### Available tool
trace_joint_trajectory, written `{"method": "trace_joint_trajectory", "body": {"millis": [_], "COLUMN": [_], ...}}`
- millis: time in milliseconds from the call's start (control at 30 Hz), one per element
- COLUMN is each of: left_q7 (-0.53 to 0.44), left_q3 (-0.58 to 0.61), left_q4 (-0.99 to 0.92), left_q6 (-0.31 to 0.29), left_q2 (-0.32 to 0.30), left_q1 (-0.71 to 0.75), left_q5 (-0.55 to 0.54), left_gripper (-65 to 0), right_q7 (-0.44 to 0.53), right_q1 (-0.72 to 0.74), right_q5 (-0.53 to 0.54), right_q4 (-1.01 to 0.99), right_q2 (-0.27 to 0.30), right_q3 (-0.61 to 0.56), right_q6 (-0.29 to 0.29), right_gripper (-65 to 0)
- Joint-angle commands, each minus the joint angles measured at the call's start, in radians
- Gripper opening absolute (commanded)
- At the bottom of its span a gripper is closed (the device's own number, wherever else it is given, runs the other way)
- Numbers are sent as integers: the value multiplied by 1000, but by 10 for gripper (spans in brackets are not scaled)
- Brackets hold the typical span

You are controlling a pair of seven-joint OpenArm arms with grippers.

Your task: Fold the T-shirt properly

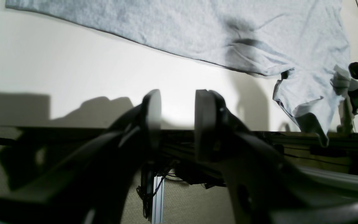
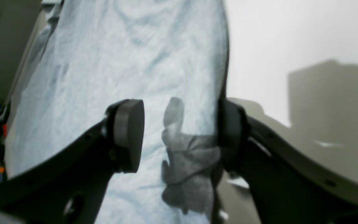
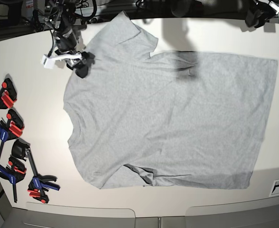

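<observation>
Between my right claw's (image 2: 179,133) parted, empty jaws bunches the light heather-grey cotton T-shirt (image 3: 168,118), so I'd close low on that shoulder fold; left claw (image 1: 176,121) gapes empty.

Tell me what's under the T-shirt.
The T-shirt lies flat on the white table, which shows around most of it. Its lower sleeve is tucked beneath the body. Anything else under the cloth is covered; no printed lettering shows.

I can read no text, label, brand or number anywhere; the T-shirt (image 3: 172,118) lying before me shows only plain grey cloth, no lettering on this side.
</observation>
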Motion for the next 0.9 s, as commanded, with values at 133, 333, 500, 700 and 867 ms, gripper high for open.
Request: {"method": "trace_joint_trajectory", "body": {"millis": [133,333,500,700,867], "left_q7": [-20,-15,64,81,78], "left_q3": [-8,-29,-132,-170,-168], "left_q4": [13,13,12,-41,-257], "left_q6": [-14,-11,74,132,156], "left_q2": [-5,-6,-16,-95,-172], "left_q1": [-2,-58,-161,-304,-423], "left_q5": [-16,41,44,92,135], "left_gripper": [-479,-460,-429,-425,-398], "right_q7": [-29,-29,-34,-34,-32], "right_q1": [-7,-7,-7,-7,-7], "right_q5": [-61,-95,-114,-122,-159], "right_q4": [6,6,6,6,6], "right_q2": [2,0,1,0,0], "right_q3": [-75,-67,-53,-53,-54], "right_q6": [-7,-7,3,54,53], "right_gripper": [-322,-532,-650,-650,-650]}}
